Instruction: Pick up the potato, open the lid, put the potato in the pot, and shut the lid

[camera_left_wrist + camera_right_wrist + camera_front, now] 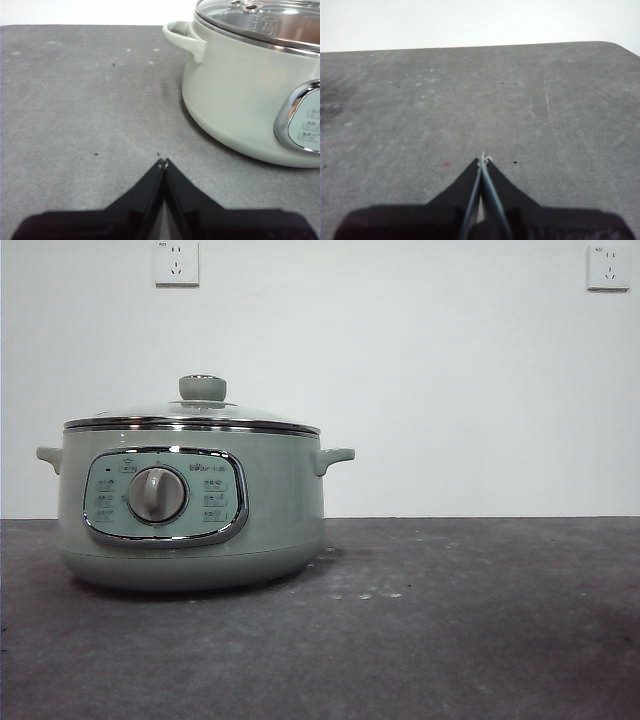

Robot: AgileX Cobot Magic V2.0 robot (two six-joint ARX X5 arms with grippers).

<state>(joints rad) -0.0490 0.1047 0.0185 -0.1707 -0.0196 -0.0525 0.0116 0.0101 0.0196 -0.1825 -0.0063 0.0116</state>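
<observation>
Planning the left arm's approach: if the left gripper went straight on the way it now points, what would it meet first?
Probably the table top: the left gripper, shut, points across bare table, and the pot sits off to one side of that line, as far as this view shows.

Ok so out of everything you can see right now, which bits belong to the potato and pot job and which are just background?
Part of the job:
pot
lid, seated on the pot
left tool, shut, empty, beside the pot
right tool, shut, empty, over bare table
No potato visible in any view.

Just there:
table
two wall sockets
</observation>
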